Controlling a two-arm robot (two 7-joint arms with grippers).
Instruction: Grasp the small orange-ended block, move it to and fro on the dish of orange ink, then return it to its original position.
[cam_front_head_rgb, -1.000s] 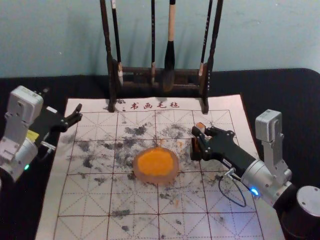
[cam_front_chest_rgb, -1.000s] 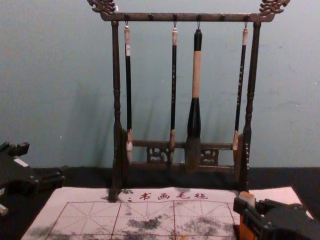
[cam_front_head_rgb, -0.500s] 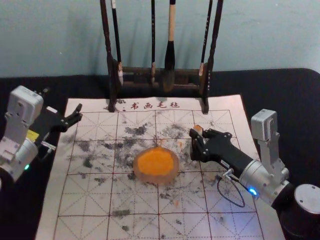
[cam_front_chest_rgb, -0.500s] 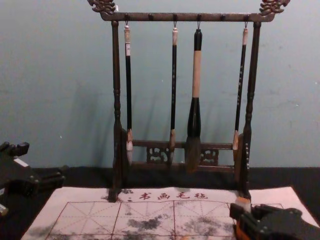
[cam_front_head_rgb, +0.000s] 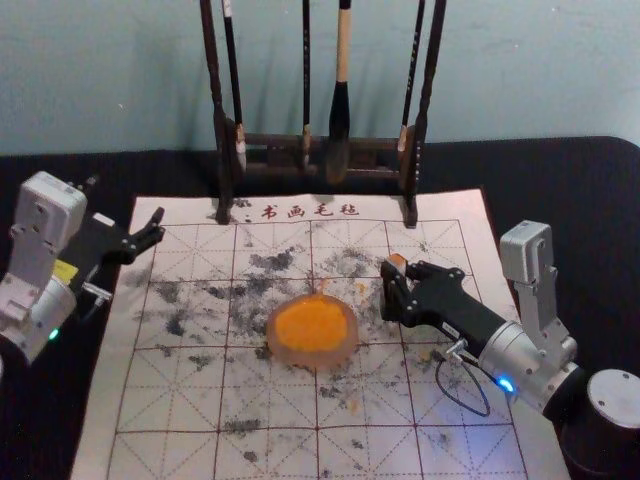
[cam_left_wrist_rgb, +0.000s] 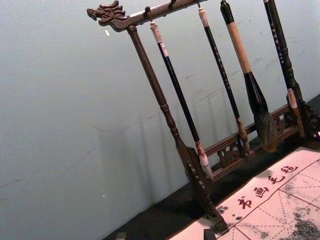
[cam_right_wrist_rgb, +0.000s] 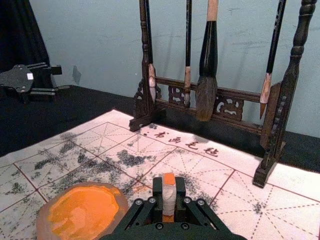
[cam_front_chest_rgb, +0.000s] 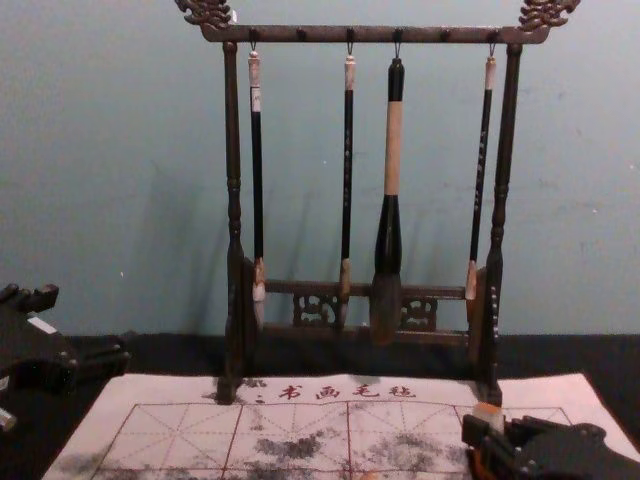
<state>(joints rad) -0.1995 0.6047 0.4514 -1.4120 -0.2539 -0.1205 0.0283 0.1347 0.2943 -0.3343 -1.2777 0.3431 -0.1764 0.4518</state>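
Observation:
My right gripper (cam_front_head_rgb: 392, 290) is low over the mat, to the right of the dish of orange ink (cam_front_head_rgb: 312, 332). It is shut on the block (cam_front_head_rgb: 398, 260), whose orange end sticks up above the fingers. In the right wrist view, the right gripper (cam_right_wrist_rgb: 169, 200) pinches the pale middle of the block (cam_right_wrist_rgb: 169, 192), with the ink dish (cam_right_wrist_rgb: 82, 212) beside it. My left gripper (cam_front_head_rgb: 158, 236) stays parked at the mat's left edge, its fingers apart.
A dark wooden rack (cam_front_head_rgb: 275, 150) with several hanging brushes stands at the mat's far edge. The ink-stained, gridded felt mat (cam_front_head_rgb: 170, 400) lies on a black-covered table (cam_front_head_rgb: 560, 190), and a wall rises behind.
The right gripper shifted slightly left and lower with the block over the second, then a hair back to the right. The left arm has held still.

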